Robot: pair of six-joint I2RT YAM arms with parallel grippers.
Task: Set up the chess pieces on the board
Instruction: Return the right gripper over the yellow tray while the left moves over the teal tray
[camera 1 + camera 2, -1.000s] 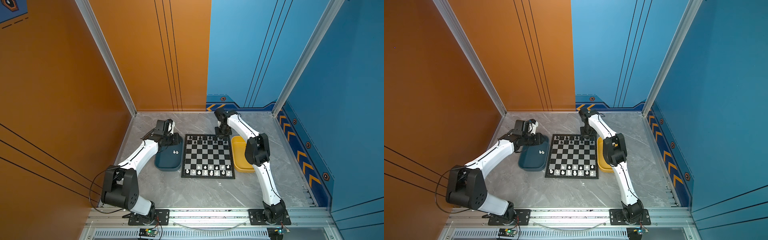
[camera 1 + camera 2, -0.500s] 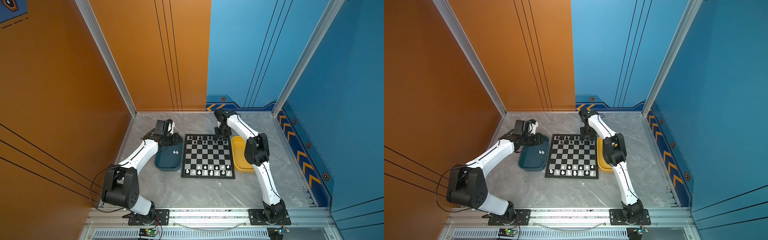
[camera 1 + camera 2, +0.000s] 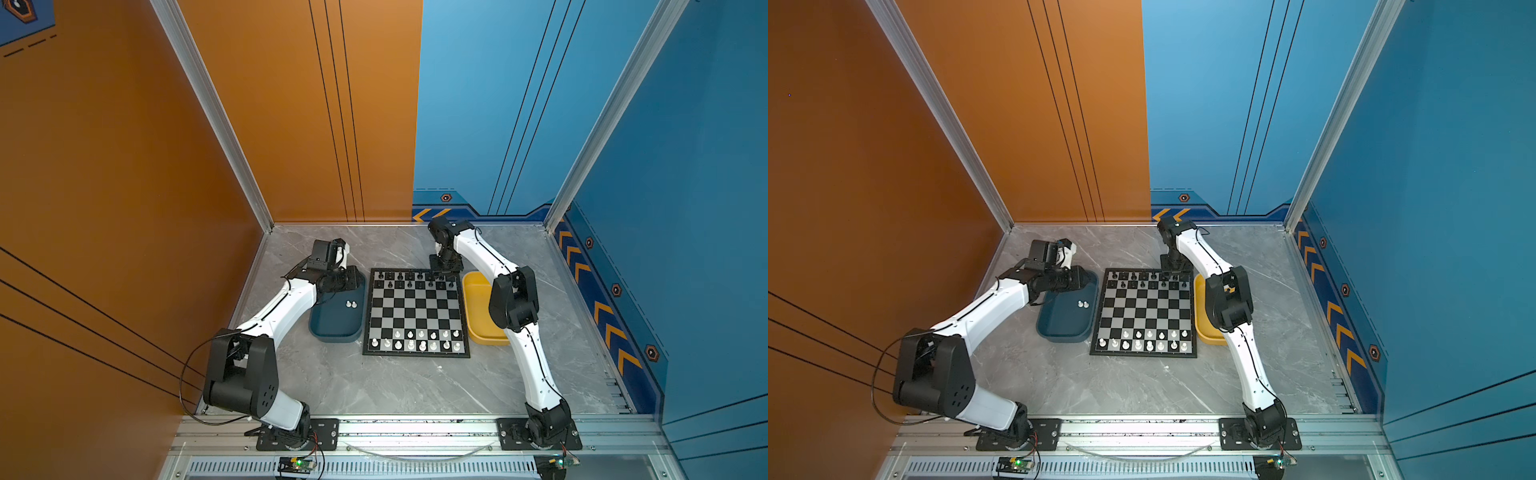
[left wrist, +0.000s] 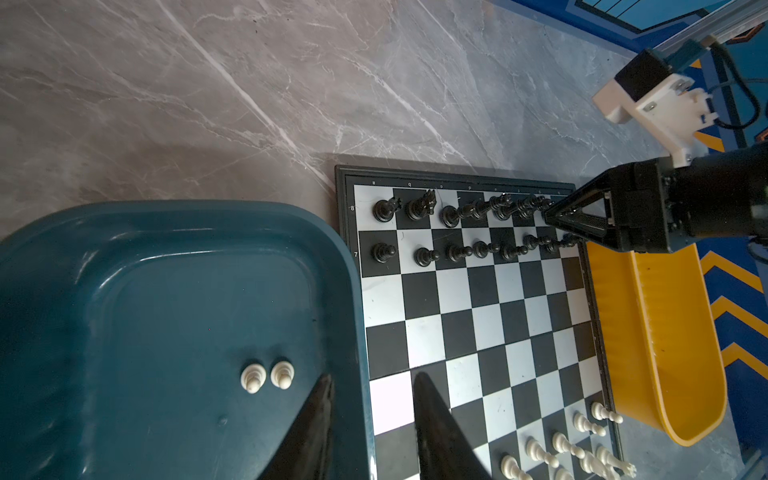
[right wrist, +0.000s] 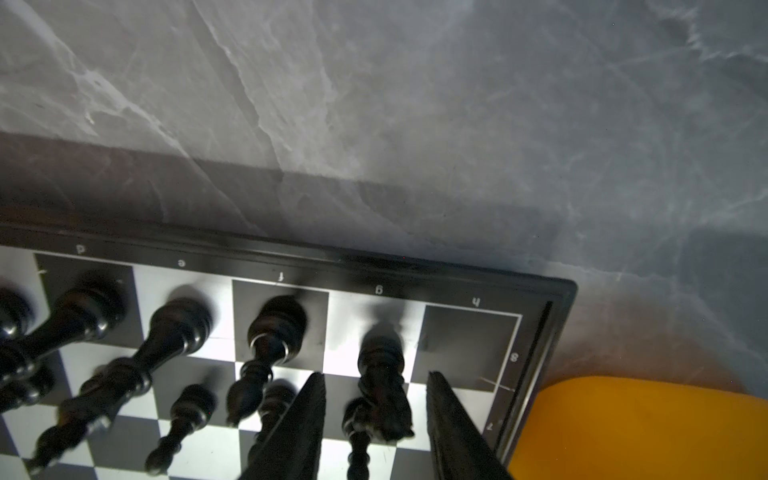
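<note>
Both the left arm (image 3: 286, 303) and right arm (image 3: 536, 365): white shells, black joints, thin black cables, screwed black base plates (image 3: 324, 432); a seemingly green-lit circuit board (image 3: 297, 462) at six o'clock of each. The left gripper (image 4: 374, 376) has tapered black fingers (image 4: 436, 432).

On the frame of the board (image 5: 415, 272) I can read the letters d, e, f, g, h, upside down, just ahead of the right gripper (image 5: 376, 376); g lies straight before its gap. The numbers 8 and 7 stand off to its h side.
</note>
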